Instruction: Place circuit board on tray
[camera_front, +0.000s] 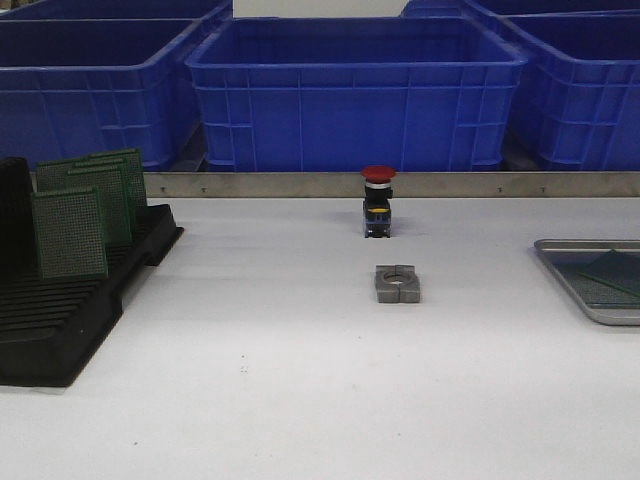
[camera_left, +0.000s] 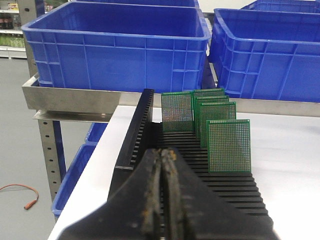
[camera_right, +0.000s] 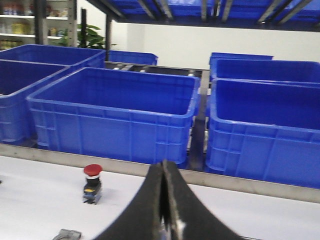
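Note:
Several green circuit boards (camera_front: 70, 232) stand upright in a black slotted rack (camera_front: 60, 310) at the table's left; they also show in the left wrist view (camera_left: 229, 146). The silver-grey tray (camera_front: 560, 262) lies at the right edge with a green circuit board (camera_front: 612, 278) flat in it. Neither gripper shows in the front view. My left gripper (camera_left: 164, 154) is shut and empty, just short of the near end of the rack (camera_left: 145, 125). My right gripper (camera_right: 163, 165) is shut and empty, above the white table; the tray's far edge just shows at the bottom of its view.
A red-capped push button (camera_front: 378, 203) stands at the table's middle back, with a grey metal clamp block (camera_front: 397, 284) in front of it. Big blue crates (camera_front: 350, 90) line the shelf behind a metal rail (camera_front: 300, 184). The table's left edge (camera_left: 95, 165) drops to the floor.

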